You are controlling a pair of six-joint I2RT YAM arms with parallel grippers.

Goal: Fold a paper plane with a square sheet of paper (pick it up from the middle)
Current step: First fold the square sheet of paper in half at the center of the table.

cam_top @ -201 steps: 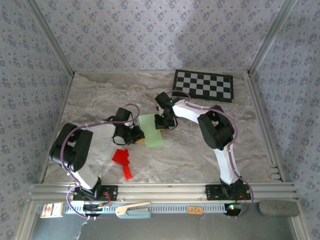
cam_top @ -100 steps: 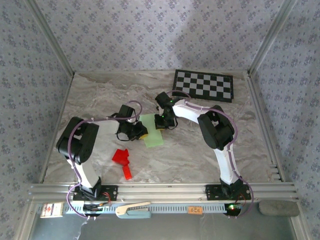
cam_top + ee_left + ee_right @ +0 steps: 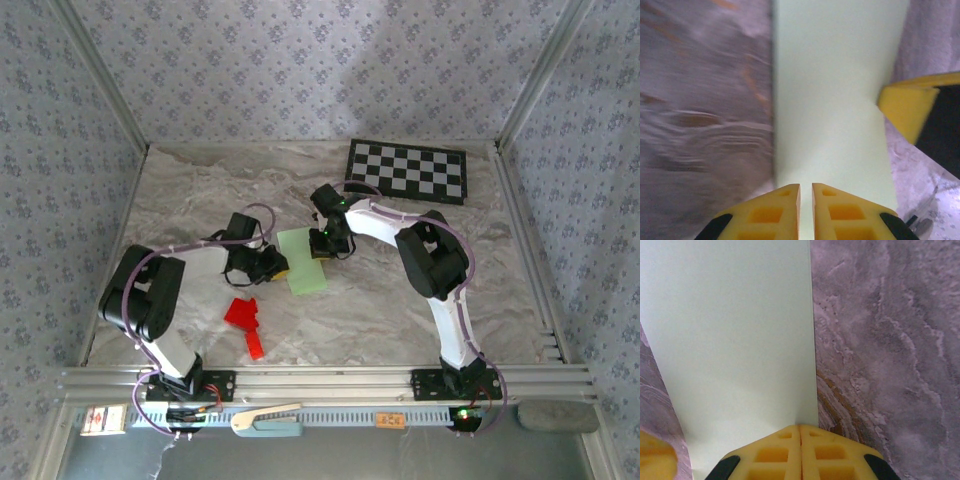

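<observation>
The square sheet of paper (image 3: 303,262) lies on the marbled table as a pale green narrow rectangle, folded over. My left gripper (image 3: 274,266) rests at its left long edge. In the left wrist view the paper (image 3: 832,90) stretches away from that gripper (image 3: 806,186), whose yellow fingertips are shut to a thin slit with nothing between them. My right gripper (image 3: 325,245) sits at the paper's far right part. In the right wrist view it (image 3: 800,426) is shut, tips down on the paper (image 3: 735,340) just inside its right edge.
A black-and-white checkerboard (image 3: 407,170) lies at the back right. A small red paper shape (image 3: 245,320) lies near the left arm's base. Metal rails (image 3: 320,380) run along the front edge, and patterned walls close in the other sides.
The left arm's elbow swung right and then back left, while its gripper moved a little onto the paper and back to the paper's left edge. The right arm and the paper have not moved.
</observation>
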